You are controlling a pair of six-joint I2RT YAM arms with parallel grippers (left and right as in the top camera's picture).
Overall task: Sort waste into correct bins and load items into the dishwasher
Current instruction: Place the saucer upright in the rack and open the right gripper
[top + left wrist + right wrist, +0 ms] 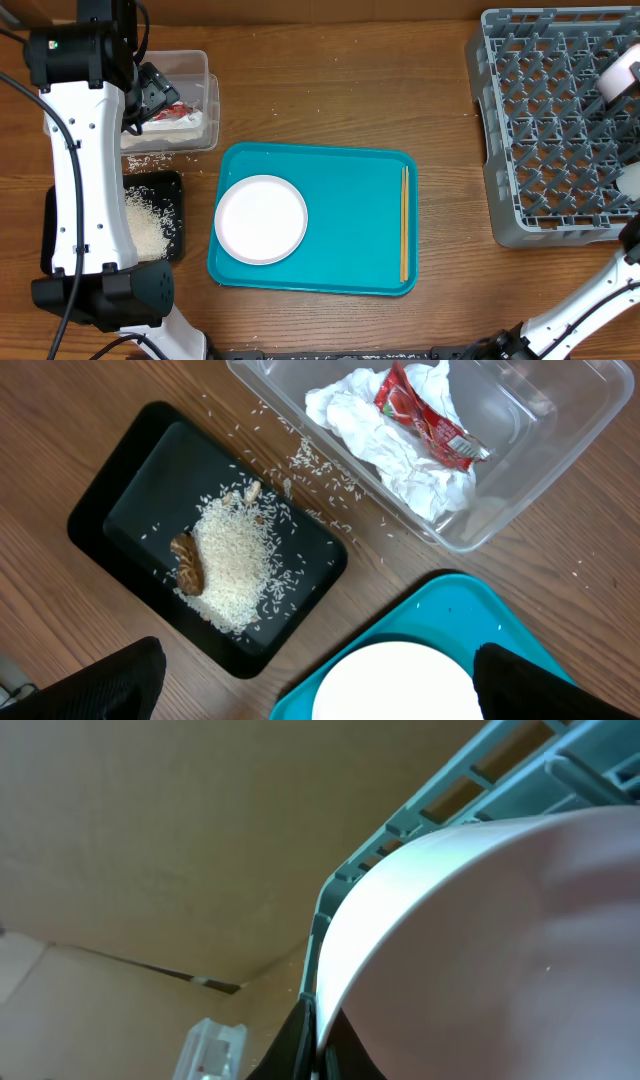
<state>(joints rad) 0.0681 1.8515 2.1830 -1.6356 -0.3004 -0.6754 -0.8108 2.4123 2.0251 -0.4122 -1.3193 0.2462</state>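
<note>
The clear tub [205,75] holds the crumpled tissue [385,445] and the red wrapper [425,415]. The black tray [172,185] holds rice [235,555] and brown scraps [187,563]. The white plate [261,219] and the chopsticks [404,222] lie on the teal tray [350,200]. My left gripper [320,695] is open and empty, high above the table; it shows in the overhead view [150,92] by the tub. My right gripper [318,1045] is shut on the rim of a white bowl [480,940] at the grey dish rack [550,120]; that bowl [620,72] sits at the rack's right side.
Loose rice grains [320,470] lie on the wood between the tub and the black tray. Another white object [630,180] shows at the rack's right edge. The left arm [85,180] hangs over the black tray's left side.
</note>
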